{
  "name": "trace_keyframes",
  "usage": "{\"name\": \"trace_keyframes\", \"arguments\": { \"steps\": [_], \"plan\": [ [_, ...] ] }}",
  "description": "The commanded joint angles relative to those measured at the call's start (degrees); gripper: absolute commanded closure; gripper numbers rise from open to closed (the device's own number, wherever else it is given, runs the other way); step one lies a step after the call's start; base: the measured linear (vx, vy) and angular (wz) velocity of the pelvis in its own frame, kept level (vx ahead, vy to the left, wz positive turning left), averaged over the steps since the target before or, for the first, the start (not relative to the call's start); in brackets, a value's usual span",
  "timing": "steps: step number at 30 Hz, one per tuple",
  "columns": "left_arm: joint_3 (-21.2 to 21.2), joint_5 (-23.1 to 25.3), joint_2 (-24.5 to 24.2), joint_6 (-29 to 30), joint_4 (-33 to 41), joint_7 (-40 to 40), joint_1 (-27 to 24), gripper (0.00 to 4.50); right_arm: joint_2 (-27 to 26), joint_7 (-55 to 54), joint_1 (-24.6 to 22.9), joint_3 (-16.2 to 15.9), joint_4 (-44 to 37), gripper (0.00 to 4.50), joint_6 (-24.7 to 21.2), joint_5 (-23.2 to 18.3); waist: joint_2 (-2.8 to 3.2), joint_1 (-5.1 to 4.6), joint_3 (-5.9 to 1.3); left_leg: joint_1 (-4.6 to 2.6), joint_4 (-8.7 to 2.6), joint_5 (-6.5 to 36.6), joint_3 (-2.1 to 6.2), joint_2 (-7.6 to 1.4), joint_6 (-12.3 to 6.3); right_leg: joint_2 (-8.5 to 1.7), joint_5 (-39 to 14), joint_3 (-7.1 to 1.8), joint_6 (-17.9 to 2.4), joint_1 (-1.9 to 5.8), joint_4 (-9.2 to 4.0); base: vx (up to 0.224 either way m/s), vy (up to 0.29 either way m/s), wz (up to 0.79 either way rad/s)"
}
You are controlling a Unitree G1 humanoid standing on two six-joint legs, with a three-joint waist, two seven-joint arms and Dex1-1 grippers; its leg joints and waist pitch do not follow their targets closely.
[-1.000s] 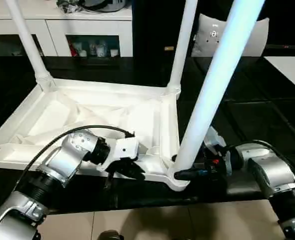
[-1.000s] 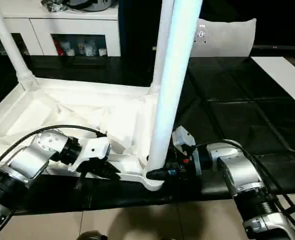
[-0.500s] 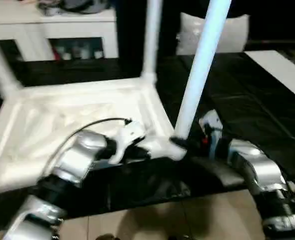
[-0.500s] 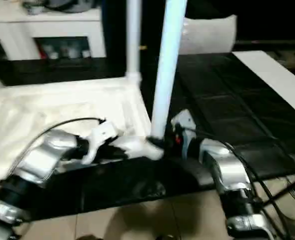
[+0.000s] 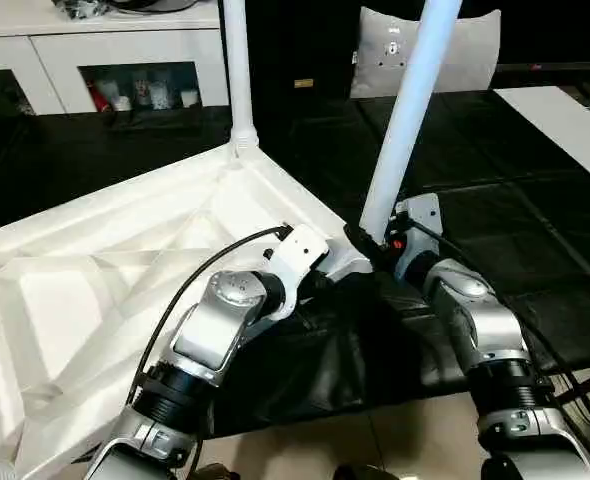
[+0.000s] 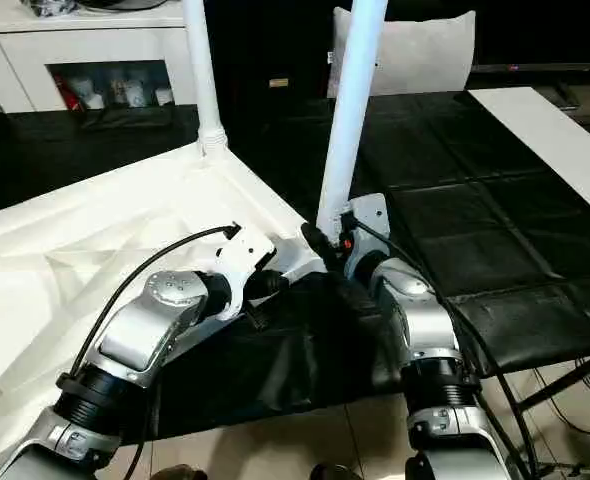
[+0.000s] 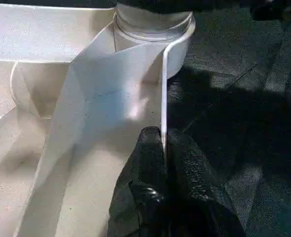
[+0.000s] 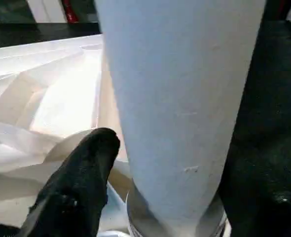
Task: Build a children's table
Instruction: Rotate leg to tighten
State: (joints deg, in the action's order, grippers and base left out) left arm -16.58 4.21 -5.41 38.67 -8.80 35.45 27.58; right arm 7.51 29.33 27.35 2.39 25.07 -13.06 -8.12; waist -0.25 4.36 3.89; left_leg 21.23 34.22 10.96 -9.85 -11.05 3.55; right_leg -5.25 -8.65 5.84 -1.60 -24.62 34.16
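The children's table top [image 5: 105,290] lies upside down on the black surface, its ribbed underside facing up. One white leg [image 5: 237,70] stands in the far corner socket. A second leg [image 5: 407,110] stands in the near right corner socket [image 7: 153,19]. My right gripper [image 5: 367,243] is opening around the base of that second leg [image 8: 180,98], with one black finger [image 8: 81,182] on each side of the tube. My left gripper [image 5: 320,280] is shut on the top's thin rim [image 7: 163,89] just beside that socket, its fingertips [image 7: 150,153] pinching the edge.
A grey-white cushion [image 5: 475,55] leans at the back behind the near leg. A white cabinet [image 5: 105,45] runs along the back left. A white board [image 5: 565,120] lies at the far right of the black padded surface [image 5: 495,210]. Tiled floor [image 5: 305,450] shows below the front edge.
The table top has turned on the black surface, and the corner with the near right leg now lies farther from me. Only my left gripper kept its hold; the right one is letting go. The view has also shifted.
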Motion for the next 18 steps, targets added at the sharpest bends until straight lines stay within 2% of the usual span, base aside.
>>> {"name": "trace_keyframes", "arguments": {
  "steps": [1,2,5,6,9,10,13,15,16,18],
  "plan": [
    [0.41,-1.03,0.17,-1.7,4.18,0.49,1.83,4.5,-0.31,3.35,-1.47,-3.0,-0.05,1.09,0.21,0.05,-0.18,0.51,-4.58,-0.03,-3.42,5.79,0.25,-1.53,-5.38,-3.21,-11.35,-2.72,-11.88,4.64,-3.68,0.0,0.0,0.0],
    [0.23,-1.17,-0.39,-1.84,4.21,1.09,1.75,4.5,0.27,4.29,-1.67,-3.04,-0.3,0.93,1.1,-0.09,-0.15,0.54,-4.49,-0.12,-3.54,6.99,0.29,-1.6,-4.6,-3.18,-13.09,-2.71,-11.16,4.54,-3.87,0.0,0.0,0.0],
    [-0.87,-1.81,-3.32,-3.6,4.52,4.46,1.51,4.5,2.86,9.34,-2.3,-3.18,-1.52,0.75,2.63,-1.42,-0.16,0.53,-4.44,-0.12,-3.63,8.57,0.36,-1.64,-3.78,-3.17,-14.77,-2.74,-10.13,4.46,-4.01,0.0,0.0,0.0],
    [-1.08,-1.91,-3.97,-4.25,4.43,5.37,1.52,4.5,3.46,10.49,-2.41,-3.26,-1.83,0.67,2.77,-1.67,0.16,0.64,-4.44,-0.23,-3.63,9.0,0.39,-1.65,-3.89,-3.07,-14.86,-2.72,-9.92,4.38,-4.21,0.0,0.0,0.0],
    [-2.27,-2.66,-8.87,-7.92,3.33,12.06,1.44,4.5,8.57,20.06,-3.44,-4.97,-3.96,0.38,3.74,-2.78,0.02,1.17,-4.62,-0.36,-3.54,8.34,0.41,-1.66,-4.33,-3.03,-13.44,-2.75,-10.21,4.45,-3.95,0.0,0.0,0.0],
    [-2.74,-2.78,-10.02,-9.08,3.07,13.88,1.37,4.5,9.61,22.06,-3.71,-5.41,-4.42,0.32,3.85,-2.98,0.08,1.28,-4.53,-0.21,-3.52,8.35,0.39,-1.65,-4.55,-3.07,-13.06,-2.8,-10.5,4.47,-3.83,0.0,0.0,0.0],
    [-3.86,-3.46,-14.05,-12.53,1.73,20.09,1.03,4.5,13.43,29.46,-4.4,-6.61,-5.25,0.06,3.77,-4.07,0.13,1.36,-4.64,-0.29,-3.47,8.17,0.39,-1.77,-4.61,-3.12,-12.97,-2.82,-10.85,4.43,-3.7,0.0,0.0,0.0],
    [-4.52,-3.97,-16.22,-14.3,1.19,23.72,1.07,4.5,15.5,33.19,-4.72,-7.81,-5.73,0.06,4.77,-3.92,0.28,1.85,-4.59,-0.49,-3.51,8.46,0.38,-1.92,-4.32,-3.16,-13.24,-2.83,-11.38,4.27,-3.64,0.0,0.0,0.0],
    [-4.82,-4.21,-17.0,-15.26,0.84,25.04,1.18,4.5,16.21,34.67,-4.83,-8.23,-5.93,0.06,5.14,-4.02,0.04,1.95,-4.64,-0.61,-3.59,8.9,0.33,-2.04,-4.14,-3.18,-13.5,-2.9,-11.44,4.29,-3.66,0.0,0.0,0.0],
    [-5.17,-4.55,-17.82,-16.47,0.53,26.69,1.26,4.5,16.88,36.3,-4.94,-8.62,-6.17,0.06,5.47,-4.27,0.14,2.28,-4.61,-0.78,-3.67,9.52,0.39,-2.07,-3.73,-3.31,-14.24,-2.89,-11.61,4.23,-3.64,0.0,0.0,0.0]
  ]
}}
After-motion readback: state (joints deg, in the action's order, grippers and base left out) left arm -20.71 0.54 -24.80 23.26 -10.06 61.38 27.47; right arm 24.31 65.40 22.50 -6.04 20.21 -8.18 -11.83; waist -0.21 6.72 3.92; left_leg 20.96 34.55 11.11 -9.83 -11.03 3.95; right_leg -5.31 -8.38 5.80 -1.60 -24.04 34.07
